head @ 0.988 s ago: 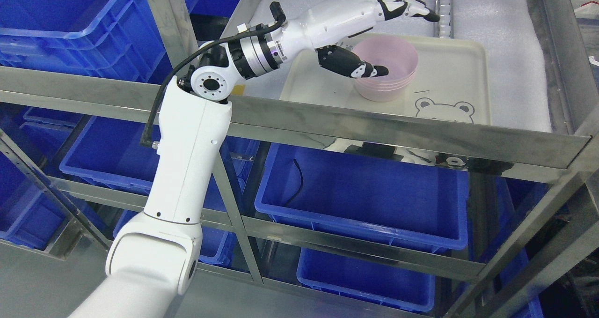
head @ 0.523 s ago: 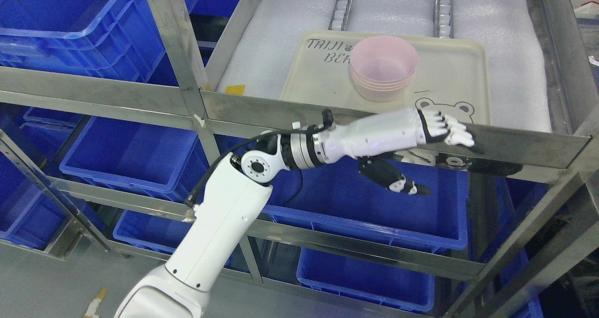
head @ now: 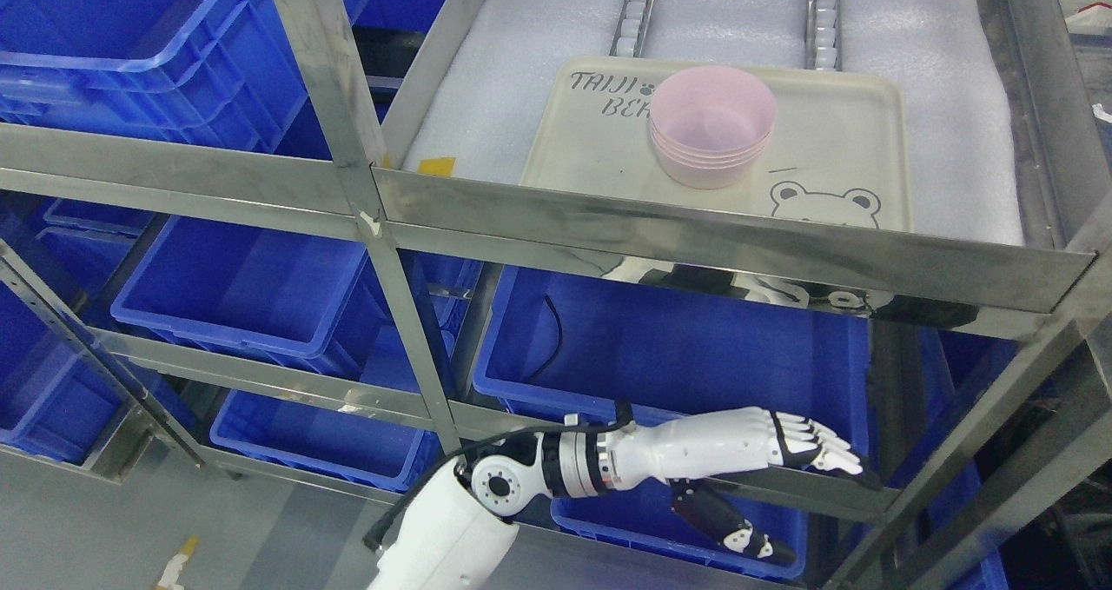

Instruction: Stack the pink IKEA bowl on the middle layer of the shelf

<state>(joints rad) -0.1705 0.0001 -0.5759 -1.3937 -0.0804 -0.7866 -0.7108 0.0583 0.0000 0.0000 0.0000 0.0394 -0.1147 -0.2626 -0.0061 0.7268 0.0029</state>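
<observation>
Nearest, low in the head view, the left arm enters from the bottom edge left of the middle and reaches rightward, its left hand [head: 773, 477] lying flat with the fingers [head: 825, 454] stretched out side by side and the dark thumb [head: 734, 527] hanging apart beneath them, holding nothing. The hand sits in front of a lower steel rail of the shelf frame [head: 695, 235], over the blue bins [head: 678, 355] stacked on the lower levels. More blue bins fill the neighbouring rack to the left, with a larger one at the upper left corner. A thin black cable [head: 553, 334] dangles against the inner wall of the bin just under the top rail. Beyond that rail lies the shelf layer lined with white foam padding [head: 947, 69], and on it rests a cream tray [head: 851, 138] printed with a bear face and dark lettering. The pink bowls [head: 712, 134] stand on the tray as one nested stack, upright and open side up, toward the tray's left-middle, just beside the lettering and well apart from the hand. A small yellow tab [head: 434, 166] lies on the foam near the shelf's front left corner.
</observation>
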